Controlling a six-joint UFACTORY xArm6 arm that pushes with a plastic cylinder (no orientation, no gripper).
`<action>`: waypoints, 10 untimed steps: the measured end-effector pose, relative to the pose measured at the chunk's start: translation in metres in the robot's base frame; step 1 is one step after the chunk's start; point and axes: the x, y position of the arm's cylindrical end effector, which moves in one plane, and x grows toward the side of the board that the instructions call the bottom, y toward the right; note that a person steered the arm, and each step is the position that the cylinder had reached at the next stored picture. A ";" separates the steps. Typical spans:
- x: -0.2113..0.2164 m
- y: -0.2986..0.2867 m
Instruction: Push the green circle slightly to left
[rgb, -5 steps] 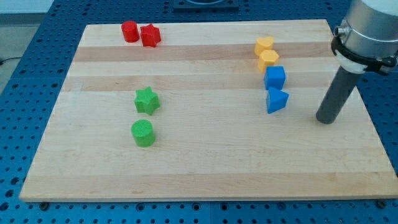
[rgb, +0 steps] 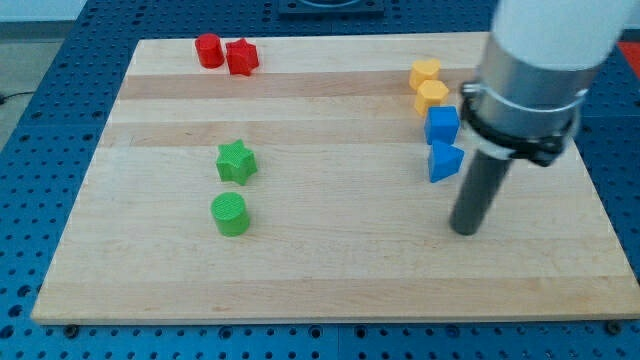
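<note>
There is one view only, so nothing is shared with a second camera. It looks from the near side of the wooden board (rgb: 330, 270), raised and tilted down, facing the far edge. The whole board fits in frame, its side edges narrowing toward the far end, with strips of the blue perforated table (rgb: 40, 110) showing on the left, right and near sides. The arm's pale body (rgb: 540, 60) comes in from the upper right, cut off by the frame.
</note>
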 end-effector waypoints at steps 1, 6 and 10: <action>0.000 -0.055; 0.000 -0.286; 0.022 -0.263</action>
